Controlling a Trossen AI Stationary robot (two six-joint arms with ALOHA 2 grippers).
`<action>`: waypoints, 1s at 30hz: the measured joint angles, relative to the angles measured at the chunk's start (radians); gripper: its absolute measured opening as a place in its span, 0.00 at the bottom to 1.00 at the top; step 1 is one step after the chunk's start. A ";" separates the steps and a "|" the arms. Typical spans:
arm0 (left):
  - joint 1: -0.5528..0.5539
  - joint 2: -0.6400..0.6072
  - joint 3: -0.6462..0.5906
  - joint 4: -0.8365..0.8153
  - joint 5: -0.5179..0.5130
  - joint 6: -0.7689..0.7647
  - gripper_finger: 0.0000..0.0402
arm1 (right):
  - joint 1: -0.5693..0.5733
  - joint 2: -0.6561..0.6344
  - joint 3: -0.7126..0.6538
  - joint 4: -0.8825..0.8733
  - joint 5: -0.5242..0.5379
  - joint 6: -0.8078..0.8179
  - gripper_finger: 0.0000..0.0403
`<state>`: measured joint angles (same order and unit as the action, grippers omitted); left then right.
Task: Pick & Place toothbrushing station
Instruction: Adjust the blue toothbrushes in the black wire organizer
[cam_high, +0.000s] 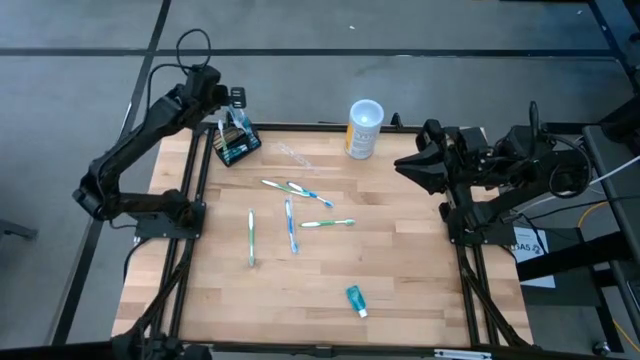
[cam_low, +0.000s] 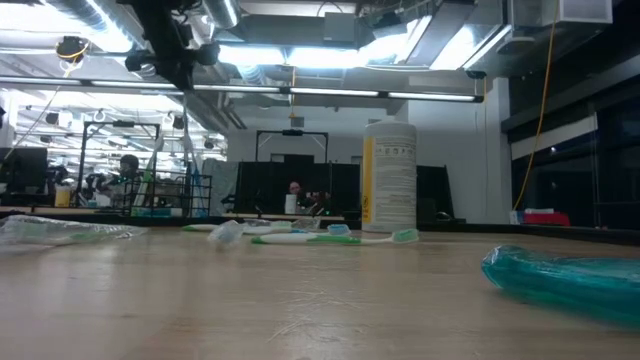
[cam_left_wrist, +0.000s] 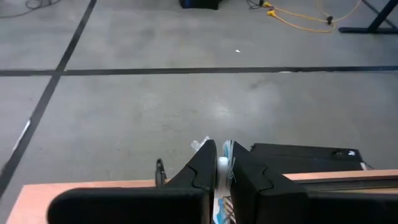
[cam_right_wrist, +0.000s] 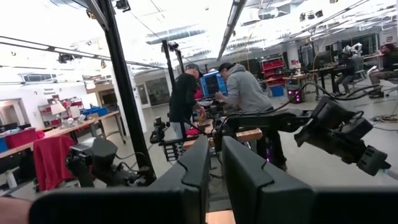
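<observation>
The toothbrushing station (cam_high: 238, 147), a small black block with brushes stuck in its top, stands at the table's far left corner. My left gripper (cam_high: 236, 112) hovers just above it and is shut on a white-and-blue toothbrush (cam_left_wrist: 222, 163). In the high view this brush (cam_high: 228, 127) reaches down toward the block. Whether its lower end sits in a slot cannot be seen. My right gripper (cam_high: 402, 164) waits raised at the table's right side. Its fingers (cam_right_wrist: 199, 168) are nearly together with nothing between them. My left gripper pinches the toothbrush's handle (cam_left_wrist: 222, 167) between its two fingers. The fingers slant down toward the table's far edge and lie across the brush. The brush stands roughly upright in the hold, with one end above the fingers and the other (cam_left_wrist: 217, 214) below them.
Several toothbrushes (cam_high: 291, 225) lie loose on the middle of the wooden table (cam_high: 420, 260). A white-and-yellow cup (cam_high: 364, 128) stands at the far edge, and a teal tube (cam_high: 356, 300) lies near the front. People stand at benches (cam_right_wrist: 239, 90) beyond the table.
</observation>
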<state>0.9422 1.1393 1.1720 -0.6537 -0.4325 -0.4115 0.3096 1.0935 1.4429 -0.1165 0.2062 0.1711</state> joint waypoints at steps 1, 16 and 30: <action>0.003 0.002 -0.002 0.000 -0.001 0.005 0.04 | 0.000 0.000 0.000 0.000 0.000 -0.001 0.12; 0.009 0.115 -0.004 0.111 -0.054 0.033 0.04 | 0.017 0.000 0.000 0.004 0.052 0.004 0.12; 0.007 0.123 -0.156 0.212 -0.044 -0.039 0.04 | 0.033 0.001 0.000 0.004 0.090 -0.023 0.12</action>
<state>0.9497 1.2625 1.0156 -0.4417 -0.4769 -0.4505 0.3424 1.0943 1.4429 -0.1124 0.2958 0.1486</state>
